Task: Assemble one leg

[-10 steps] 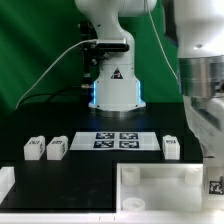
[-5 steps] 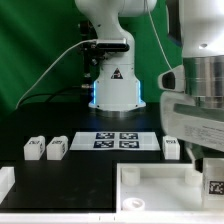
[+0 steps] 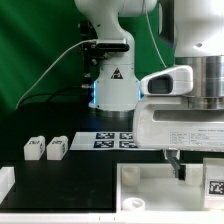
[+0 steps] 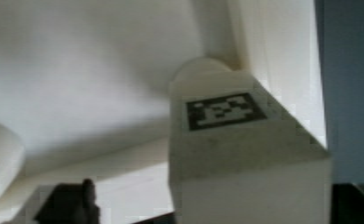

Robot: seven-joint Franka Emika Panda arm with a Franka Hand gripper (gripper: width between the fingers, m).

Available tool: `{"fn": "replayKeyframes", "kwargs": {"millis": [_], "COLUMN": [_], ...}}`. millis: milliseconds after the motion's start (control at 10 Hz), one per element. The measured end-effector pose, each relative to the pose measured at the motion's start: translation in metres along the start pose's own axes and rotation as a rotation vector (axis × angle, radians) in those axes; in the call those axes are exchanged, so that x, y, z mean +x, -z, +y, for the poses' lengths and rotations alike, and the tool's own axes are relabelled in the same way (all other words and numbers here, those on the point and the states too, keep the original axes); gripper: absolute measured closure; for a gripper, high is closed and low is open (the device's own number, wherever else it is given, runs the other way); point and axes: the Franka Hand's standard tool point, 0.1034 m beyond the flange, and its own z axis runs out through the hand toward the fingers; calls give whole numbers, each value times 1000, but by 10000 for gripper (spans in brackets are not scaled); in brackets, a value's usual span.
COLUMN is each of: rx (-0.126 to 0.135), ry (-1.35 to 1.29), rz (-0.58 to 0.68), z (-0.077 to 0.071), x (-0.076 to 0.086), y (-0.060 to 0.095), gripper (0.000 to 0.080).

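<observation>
A stubby white leg (image 4: 232,150) with a black-and-white tag stands between my gripper's (image 4: 211,206) fingers in the wrist view, against the white tabletop's raised rim (image 4: 268,40). One dark finger (image 4: 72,200) stands apart from the leg; the other lies at its far side. The gripper looks open. In the exterior view the gripper (image 3: 198,168) hangs over the tabletop's (image 3: 140,182) corner at the right, where the leg's tag (image 3: 213,186) shows. Two more legs (image 3: 34,148) (image 3: 57,148) lie at the left.
The marker board (image 3: 108,139) lies before the robot base (image 3: 112,85). A white part (image 3: 6,184) sits at the front left corner. My hand's white body (image 3: 185,105) hides the right part of the marker board and the area beyond it.
My hand has swung toward the exterior view's left, now covering the leg that lay right of the marker board. The tagged leg at the tabletop corner has not moved.
</observation>
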Motion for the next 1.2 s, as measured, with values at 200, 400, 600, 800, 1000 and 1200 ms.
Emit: {"fn": "replayKeyframes", "kwargs": {"millis": [200, 400, 600, 800, 1000, 1200], "rx": [0, 5, -11, -66, -65, -70], "ry": [-52, -283, -547, -966, -1384, -1653], "rz": [0, -4, -24, -69, -93, -105], "z": [0, -1, 1, 2, 4, 4], "x": [0, -1, 0, -1, -4, -6], "y": [0, -1, -2, -2, -2, -1], "gripper": [510, 508, 508, 508, 508, 506]}}
